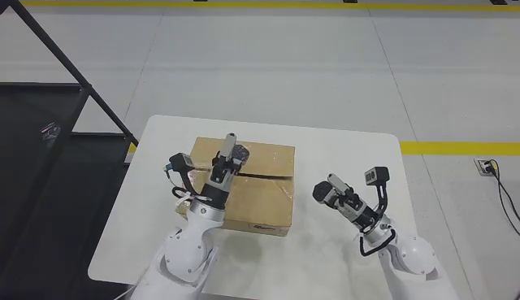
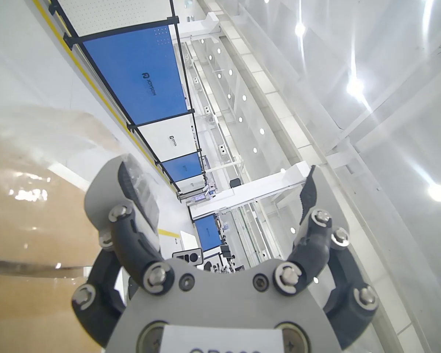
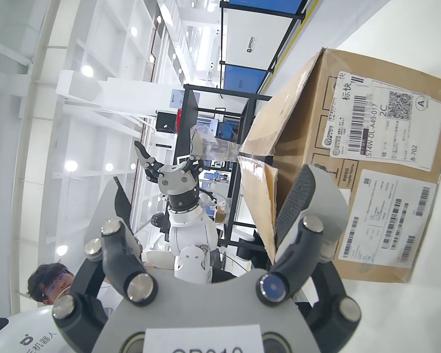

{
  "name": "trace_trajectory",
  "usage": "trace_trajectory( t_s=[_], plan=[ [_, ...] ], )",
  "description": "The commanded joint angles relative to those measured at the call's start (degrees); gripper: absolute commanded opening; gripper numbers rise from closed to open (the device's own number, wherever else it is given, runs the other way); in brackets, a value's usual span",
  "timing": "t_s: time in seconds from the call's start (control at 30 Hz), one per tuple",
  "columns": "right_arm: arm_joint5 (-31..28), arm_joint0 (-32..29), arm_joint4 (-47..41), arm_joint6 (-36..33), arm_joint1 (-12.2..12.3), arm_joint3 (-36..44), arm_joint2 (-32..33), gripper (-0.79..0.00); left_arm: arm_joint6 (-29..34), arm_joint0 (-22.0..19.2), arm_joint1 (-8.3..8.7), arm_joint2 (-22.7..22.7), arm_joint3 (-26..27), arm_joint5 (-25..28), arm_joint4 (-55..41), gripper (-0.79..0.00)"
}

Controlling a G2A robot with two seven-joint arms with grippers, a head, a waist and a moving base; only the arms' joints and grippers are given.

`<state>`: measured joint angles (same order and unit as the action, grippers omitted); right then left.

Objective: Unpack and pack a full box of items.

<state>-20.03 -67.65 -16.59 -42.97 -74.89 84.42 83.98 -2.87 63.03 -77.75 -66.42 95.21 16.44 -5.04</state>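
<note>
Matt brown cardboard, glossy tape, grey plastic and bright metal.
The box [image 1: 244,193] is plain matt cardboard, ragged along its flap edges. Clear glossy tape [image 3: 220,150] wrinkles off its top seam, and white paper labels [image 3: 386,126] with a slight sheen cover its side. Under the box, the table [image 1: 341,150] is smooth, matt white. Beside the box, the right gripper [image 3: 213,178] has smooth grey plastic fingers, black ribbed rubbery pads [image 3: 294,200] and shiny metal screws [image 3: 141,288].
</note>
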Motion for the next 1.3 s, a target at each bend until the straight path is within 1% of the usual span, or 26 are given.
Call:
trace_trajectory(
  t_s=[0.0, 0.27, 0.87, 1.27],
  plan=[
    [-0.22, -0.29, -0.24, 0.07, 0.09, 0.01, 0.09, 0.000, 0.12, -0.30, -0.19, 0.56, -0.56, -0.11, 0.10, 0.000],
    [-1.10, -1.46, -1.02, 0.35, 0.50, 0.08, 0.41, 0.000, 0.66, -1.23, -0.96, 2.69, -2.45, -0.43, 1.52, 0.000],
    [-2.62, -2.86, -2.46, 0.77, 1.25, -0.36, 0.63, 0.000, 2.51, -2.31, -2.34, 5.66, -5.07, -1.37, 3.76, 0.000],
    [-3.16, -3.07, -3.33, 0.85, 1.70, -1.00, 0.67, 0.000, 2.48, -4.25, -3.60, 7.86, -9.13, -1.74, 4.50, 0.000]
  ],
)
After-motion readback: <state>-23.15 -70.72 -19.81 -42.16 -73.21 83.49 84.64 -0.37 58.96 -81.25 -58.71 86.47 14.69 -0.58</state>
